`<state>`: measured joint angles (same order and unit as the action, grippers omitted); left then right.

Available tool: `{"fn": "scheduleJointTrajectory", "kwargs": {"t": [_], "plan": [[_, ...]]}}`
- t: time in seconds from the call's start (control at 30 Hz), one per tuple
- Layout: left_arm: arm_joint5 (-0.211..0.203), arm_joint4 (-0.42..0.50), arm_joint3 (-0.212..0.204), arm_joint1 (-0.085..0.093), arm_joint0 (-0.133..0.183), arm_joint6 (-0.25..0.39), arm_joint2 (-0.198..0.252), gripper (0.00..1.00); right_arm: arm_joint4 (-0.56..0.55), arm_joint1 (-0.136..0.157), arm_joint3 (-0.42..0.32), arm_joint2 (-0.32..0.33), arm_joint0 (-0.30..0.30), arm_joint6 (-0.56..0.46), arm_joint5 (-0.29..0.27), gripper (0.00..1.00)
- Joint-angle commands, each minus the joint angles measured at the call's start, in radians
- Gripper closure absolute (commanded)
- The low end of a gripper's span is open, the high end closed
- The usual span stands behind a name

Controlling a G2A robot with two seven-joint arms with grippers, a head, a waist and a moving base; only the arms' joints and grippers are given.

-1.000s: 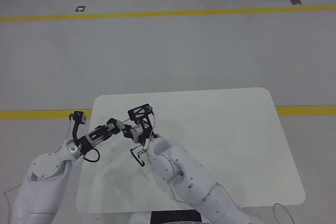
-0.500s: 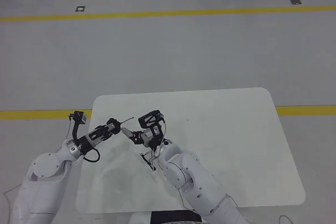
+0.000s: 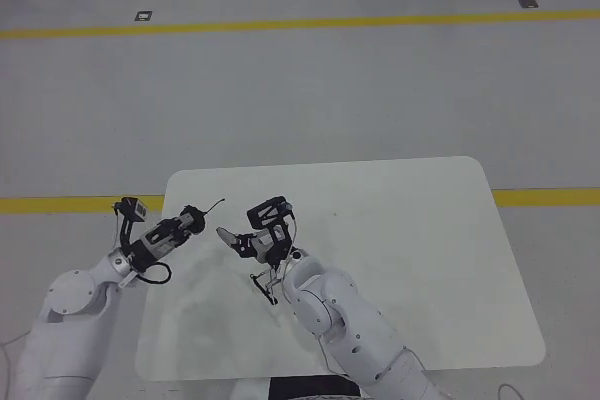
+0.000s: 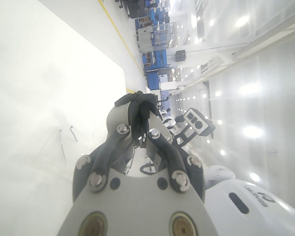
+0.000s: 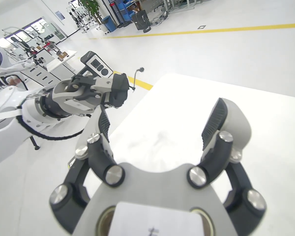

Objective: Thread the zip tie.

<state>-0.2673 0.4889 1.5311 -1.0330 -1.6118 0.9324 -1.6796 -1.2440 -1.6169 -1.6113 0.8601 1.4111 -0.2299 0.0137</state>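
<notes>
— What changed for us?
— Our right gripper (image 3: 231, 240) let go, jaws now wide. Our left gripper (image 3: 191, 217) pulled back to the table (image 3: 430, 185) edge, clamped on the tie (image 3: 215, 206).
— Threaded?
— We can't tell.

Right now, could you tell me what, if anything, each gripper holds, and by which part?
The left gripper is shut on the zip tie near one end, a short knobbed tip sticking out; the right gripper holds nothing.
</notes>
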Motion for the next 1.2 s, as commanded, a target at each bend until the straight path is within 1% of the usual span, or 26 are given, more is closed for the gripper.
{"fn": "scheduleJointTrajectory", "kwargs": {"t": [0.0, 0.13, 0.2, 0.27, 0.3, 0.4, 0.53, 0.63, 0.77, 0.8, 0.83, 0.87, 0.97, 1.03, 1.07, 1.1, 1.17], "plan": [[0.013, 0.047, -0.02, 0.002, 0.005, 0.027, -0.012, 1.0, 0.0, 0.0, 0.0, 0.0, 0.0, 0.0, 0.0, 0.0], [0.052, 0.154, -0.06, 0.005, 0.018, 0.101, -0.026, 1.0, 0.0, 0.0, 0.0, 0.0, 0.0, 0.0, 0.0, 0.0], [0.085, 0.224, -0.081, 0.006, 0.027, 0.161, -0.028, 1.0, 0.0, 0.0, 0.0, 0.0, 0.0, 0.0, 0.0, 0.0], [0.116, 0.272, -0.1, 0.007, 0.037, 0.213, -0.027, 1.0, 0.0, 0.0, 0.0, 0.0, 0.0, 0.0, 0.0, 0.0], [0.138, 0.307, -0.114, 0.007, 0.044, 0.246, -0.026, 1.0, 0.0, 0.0, 0.0, 0.0, 0.0, 0.0, 0.0, 0.0], [0.177, 0.363, -0.14, 0.007, 0.059, 0.303, -0.016, 1.0, 0.0, 0.0, 0.0, 0.0, 0.0, 0.0, 0.0, 0.0], [0.209, 0.422, -0.163, 0.005, 0.069, 0.353, 0.002, 1.0, 0.0, 0.0, 0.0, 0.0, 0.0, 0.0, 0.0, 0.0], [0.218, 0.449, -0.174, 0.004, 0.072, 0.371, 0.014, 1.0, 0.0, 0.0, 0.0, 0.0, 0.0, 0.0, 0.0, 0.0], [0.21, 0.452, -0.178, 0.004, 0.074, 0.377, 0.018, 1.0, 0.0, 0.0, 0.0, 0.0, 0.0, 0.0, 0.0, 0.0], [0.21, 0.452, -0.178, 0.004, 0.074, 0.377, 0.018, 1.0, 0.022, 0.0, 0.0, 0.001, 0.005, 0.004, -0.005, 0.0], [0.21, 0.452, -0.178, 0.004, 0.074, 0.377, 0.018, 1.0, 0.103, -0.002, -0.001, 0.011, 0.016, 0.008, -0.023, 0.0], [0.21, 0.452, -0.178, 0.004, 0.074, 0.377, 0.018, 1.0, 0.212, -0.003, 0.01, 0.032, 0.022, 0.003, -0.056, 0.0], [0.21, 0.452, -0.178, 0.004, 0.074, 0.377, 0.018, 1.0, 0.448, -0.003, 0.06, 0.084, 0.014, -0.048, -0.149, 0.0], [0.21, 0.452, -0.178, 0.004, 0.074, 0.377, 0.018, 1.0, 0.599, -0.003, 0.088, 0.109, 0.007, -0.09, -0.197, 0.0], [0.21, 0.452, -0.178, 0.004, 0.074, 0.377, 0.018, 1.0, 0.652, -0.003, 0.104, 0.12, 0.002, -0.106, -0.214, 0.0], [0.21, 0.452, -0.178, 0.004, 0.074, 0.377, 0.018, 1.0, 0.74, -0.003, 0.125, 0.129, -0.004, -0.145, -0.231, 0.0], [0.21, 0.452, -0.178, 0.004, 0.074, 0.377, 0.018, 1.0, 0.852, -0.003, 0.153, 0.142, -0.019, -0.191, -0.258, 0.0]]}}
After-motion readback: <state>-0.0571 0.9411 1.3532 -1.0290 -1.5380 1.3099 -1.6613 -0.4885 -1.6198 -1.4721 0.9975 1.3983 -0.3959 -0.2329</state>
